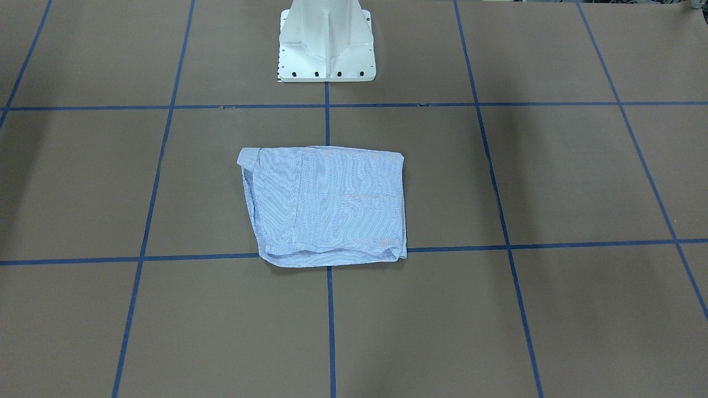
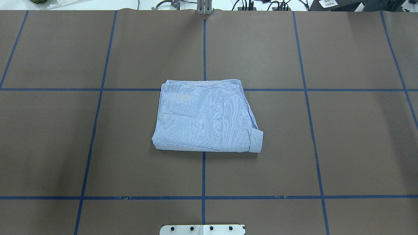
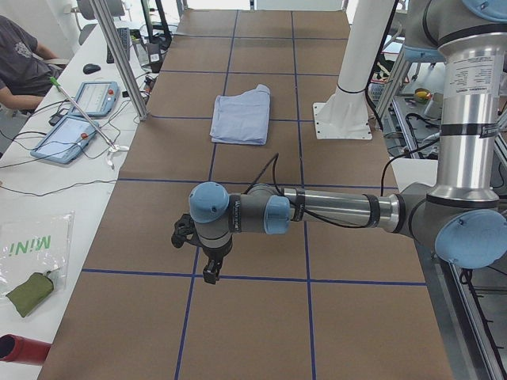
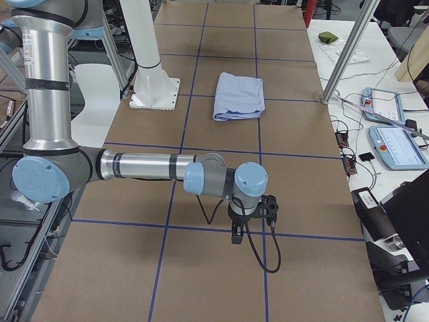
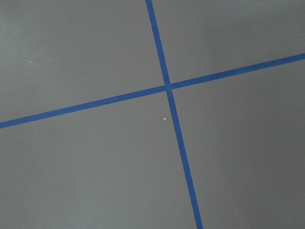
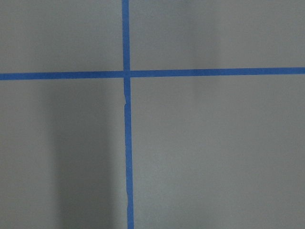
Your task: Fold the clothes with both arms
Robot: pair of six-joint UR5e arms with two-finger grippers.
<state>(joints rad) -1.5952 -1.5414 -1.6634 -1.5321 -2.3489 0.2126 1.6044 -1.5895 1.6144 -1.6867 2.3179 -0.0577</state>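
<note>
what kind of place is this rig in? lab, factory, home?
Probably a robotics lab workcell: blue tape grid on the table, white pedestal at its edge, touchscreen pendants on the side bench.

So the shirt (image 2: 205, 117) is light blue with fine white stripes. The surface (image 2: 352, 140) is flat brown, gridded with blue tape lines (image 2: 203, 176). Pedestal (image 1: 326, 44) near the shirt is plain white. The left arm (image 3: 333, 210) and right arm (image 4: 144, 166) are silver-grey tubes with light blue joint caps (image 3: 210, 204); left hand (image 3: 210, 275) and right hand (image 4: 236, 237) are black.
</note>
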